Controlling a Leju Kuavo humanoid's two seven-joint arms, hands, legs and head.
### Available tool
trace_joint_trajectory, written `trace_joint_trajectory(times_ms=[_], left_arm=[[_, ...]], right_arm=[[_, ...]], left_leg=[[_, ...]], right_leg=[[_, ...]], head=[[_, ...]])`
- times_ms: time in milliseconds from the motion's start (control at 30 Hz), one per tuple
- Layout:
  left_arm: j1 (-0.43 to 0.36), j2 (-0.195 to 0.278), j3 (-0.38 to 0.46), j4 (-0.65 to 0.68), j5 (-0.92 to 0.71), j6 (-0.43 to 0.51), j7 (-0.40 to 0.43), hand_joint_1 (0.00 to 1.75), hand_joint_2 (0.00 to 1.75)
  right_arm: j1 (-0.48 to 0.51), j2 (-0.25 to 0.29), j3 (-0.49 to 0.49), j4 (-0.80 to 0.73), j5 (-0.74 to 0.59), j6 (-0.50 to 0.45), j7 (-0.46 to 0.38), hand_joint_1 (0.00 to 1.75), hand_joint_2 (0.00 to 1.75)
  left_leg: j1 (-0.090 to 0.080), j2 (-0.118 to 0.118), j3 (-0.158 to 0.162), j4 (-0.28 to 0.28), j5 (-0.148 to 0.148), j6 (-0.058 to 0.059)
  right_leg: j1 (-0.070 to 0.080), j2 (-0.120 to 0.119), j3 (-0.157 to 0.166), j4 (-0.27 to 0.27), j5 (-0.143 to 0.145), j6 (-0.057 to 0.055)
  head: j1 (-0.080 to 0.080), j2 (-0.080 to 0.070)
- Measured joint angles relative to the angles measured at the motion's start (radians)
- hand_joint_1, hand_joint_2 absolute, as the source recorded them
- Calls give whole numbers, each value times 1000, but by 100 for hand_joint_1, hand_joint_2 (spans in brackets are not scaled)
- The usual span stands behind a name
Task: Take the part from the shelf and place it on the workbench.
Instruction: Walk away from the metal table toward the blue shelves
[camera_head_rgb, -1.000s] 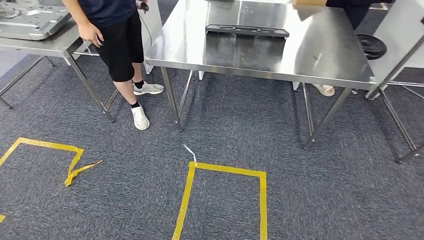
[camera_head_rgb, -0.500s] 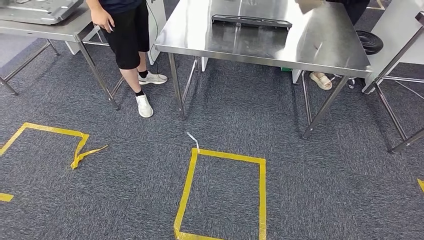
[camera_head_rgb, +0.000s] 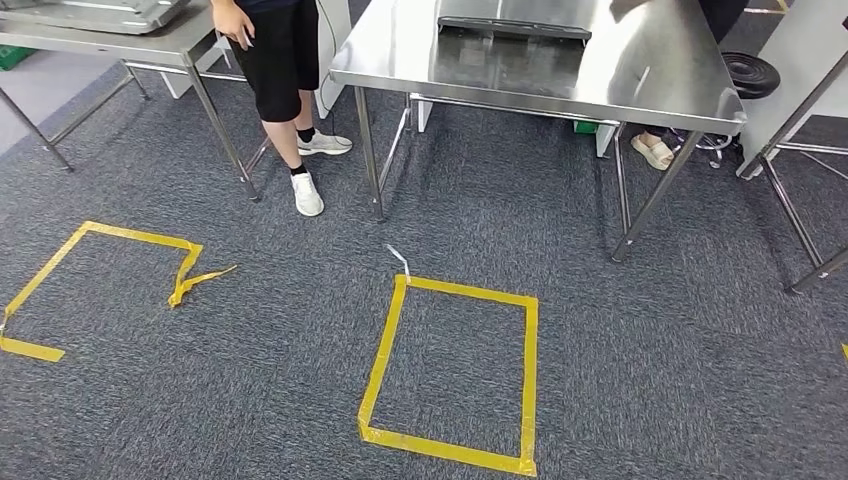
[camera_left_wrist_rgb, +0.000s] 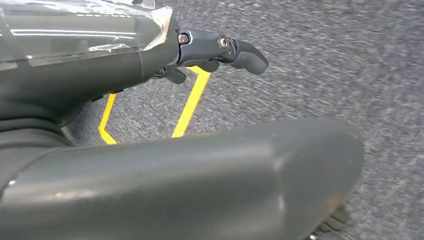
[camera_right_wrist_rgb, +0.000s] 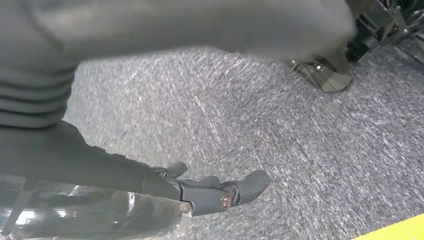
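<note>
Since the earlier frames the whole head view has shifted: the camera has moved, so the taped square now sits complete on the carpet and the desks lie higher in the picture. That is the robot's own motion, not the things'.

A steel desk (camera_head_rgb: 640, 75) stands ahead, and a long dark part (camera_head_rgb: 514, 28) lies flat on its far half, well apart from the near edge. A person (camera_head_rgb: 280, 60) in dark shorts and white shoes stands between this desk and a second desk (camera_head_rgb: 150, 45) on the left, which carries a grey metal panel (camera_head_rgb: 100, 12). On the grey carpet a closed yellow tape square (camera_head_rgb: 455, 372) lies in front of the steel desk; an open tape outline (camera_head_rgb: 100, 270) with a loose curl lies further left. A black ribbed disc (camera_head_rgb: 750, 72) sits beyond the steel desk's right end.

The left robot hand (camera_left_wrist_rgb: 220, 50) hangs above the carpet with nothing in it, its dark fingers loosely extended and apart. The right robot hand (camera_right_wrist_rgb: 220, 192) also hangs over the carpet, fingers spread and holding nothing.
</note>
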Motion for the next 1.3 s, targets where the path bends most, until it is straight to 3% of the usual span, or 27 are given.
trace_joint_trajectory(times_ms=[100, 133, 167, 200, 233, 300, 367, 433, 500, 533, 600, 667, 700, 767, 833, 933, 967, 1000, 1067, 1100, 1167, 1200, 1233, 1300], left_arm=[[3, 0, 0, 0, 0, 0, 0, 0, 0], [4, 0, 0, 0, 0, 0, 0, 0, 0], [6, 0, 0, 0, 0, 0, 0, 0, 0], [7, 0, 0, 0, 0, 0, 0, 0, 0], [8, 0, 0, 0, 0, 0, 0, 0, 0], [7, 0, 0, 0, -1, -1, 0, 0, 0], [5, 0, 0, 0, -2, -2, 0, 0, 0], [6, 1, 0, 0, -2, -3, 0, 0, 0], [7, 2, 0, 0, -2, -3, -1, 0, 0], [7, 2, 0, 0, -2, -3, -1, 0, 0], [5, 3, 0, 0, -2, -3, -2, 0, 0], [6, 3, 0, 0, -1, -3, -3, 0, 0], [6, 3, 0, 0, -1, -3, -4, 0, 0], [7, 3, 0, 0, 0, -3, -4, 0, 0], [6, 3, 0, 0, 0, -2, -5, 0, 0], [6, 3, 0, 0, 0, -2, -5, 0, 0], [7, 3, 0, 0, 1, -1, -5, 0, 0], [8, 3, 0, 0, 3, 0, -5, 0, 0], [8, 2, 0, 0, 6, 3, -5, 0, 0], [8, 3, 0, 0, 7, 3, -6, 0, 0], [9, 3, 0, 0, 7, 3, -6, 0, 0], [10, 3, 0, 0, 7, 4, -6, 0, 0], [10, 3, 0, 0, 7, 5, -6, 0, 0], [9, 2, 0, 0, 7, 7, -7, 0, 0]], right_arm=[[1, 2, 5, 0, 0, -1, 1, 0, 175], [2, 2, 6, 0, 0, -1, 1, 0, 175], [2, 2, 7, 0, 0, -2, 1, 0, 175], [2, 3, 7, 0, 0, -2, 1, 0, 175], [2, 3, 7, 0, -1, -2, 1, 0, 175], [1, 3, 7, 0, -2, -2, 1, 0, 175], [0, 2, 7, 0, -4, -3, 1, 0, 175], [-2, 4, 7, 0, -5, -4, 1, 0, 175], [-3, 5, 7, 0, -5, -5, 1, 0, 175], [-2, 5, 7, 0, -5, -5, 1, 0, 175], [0, 5, 7, 0, -8, -7, 0, 0, 175], [-2, 4, 7, 0, -11, -9, -2, 0, 175], [-3, 4, 6, 0, -11, -10, -3, 0, 175], [-4, 4, 6, 0, -11, -10, -3, 0, 175], [-4, 4, 7, 0, -11, -10, -3, 0, 175], [-3, 4, 7, 0, -11, -10, -3, 0, 175], [-3, 4, 7, 0, -10, -10, -3, 0, 175], [-3, 6, 7, 0, -10, -10, -3, 0, 175], [-1, 9, 7, 1, -8, -10, -4, 0, 175], [0, 10, 7, 1, -7, -9, -4, 0, 175], [2, 9, 7, 1, -7, -8, -4, 0, 175], [1, 9, 7, 1, -6, -8, -4, 0, 175], [1, 9, 7, 1, -4, -7, -4, 0, 175], [1, 8, 7, 1, -2, -5, -4, 0, 175]], left_leg=[[9, 16, -56, 172, -133, -19], [13, 18, -71, 233, -155, -26], [18, 20, -73, 268, -156, -32], [23, 25, -54, 263, -141, -37], [29, 36, -15, 217, -118, -41], [33, 75, 83, 78, -89, -46], [26, 95, 122, 10, -89, -35], [18, 81, 111, 5, -90, -9], [16, 63, 102, -4, -82, 16], [16, 54, 99, -8, -77, 26], [12, 34, 90, -10, -70, 39], [6, 11, 83, -9, -64, 45], [4, -2, 82, -9, -62, 45], [2, -29, 82, -9, -57, 43], [2, -44, 82, -8, -54, 40], [2, -47, 82, -8, -53, 39], [1, -55, 78, -8, -50, 34], [1, -47, 66, 8, -58, 25], [2, -17, 14, 99, -108, 4], [5, 7, -21, 173, -148, -3], [14, 18, -67, 282, -188, -14], [19, 23, -66, 289, -182, -19], [24, 30, -44, 254, -160, -23], [32, 70, 33, 120, -107, -32]], right_leg=[[-2, -37, -19, 0, 20, -14], [-1, -50, -25, 0, 24, -13], [-1, -62, -30, 1, 27, -10], [-1, -74, -33, 3, 29, -8], [-3, -84, -35, 6, 30, -5], [-3, -103, -38, 18, 25, 4], [3, -120, -43, 28, 21, 18], [6, -135, -46, 31, 21, 33], [3, -108, -62, 56, 4, 40], [1, -83, -84, 97, -18, 38], [0, -39, -155, 237, -77, 28], [2, -29, -209, 341, -103, 28], [2, -27, -208, 337, -92, 34], [3, -14, -156, 223, -34, 45], [3, 2, -111, 125, 9, 50], [3, 10, -101, 103, 17, 50], [5, 16, -97, 89, 21, 44], [4, 11, -92, 72, 30, 30], [3, -12, -86, 45, 45, 0], [0, -34, -86, 42, 50, -8], [2, -64, -91, 42, 50, -10], [2, -77, -93, 43, 49, -10], [0, -90, -93, 43, 48, -8], [0, -112, -90, 49, 40, 3]], head=[[-5, 0], [-6, 0], [-6, 0], [-6, 0], [-6, 0], [-7, 0], [-6, 0], [-4, 0], [-2, 0], [0, 0], [3, 0], [3, 0], [3, 0], [4, 0], [4, 0], [4, 0], [4, 0], [2, 0], [-2, 0], [-4, 0], [-5, 0], [-6, 0], [-5, 0], [-7, 0]])
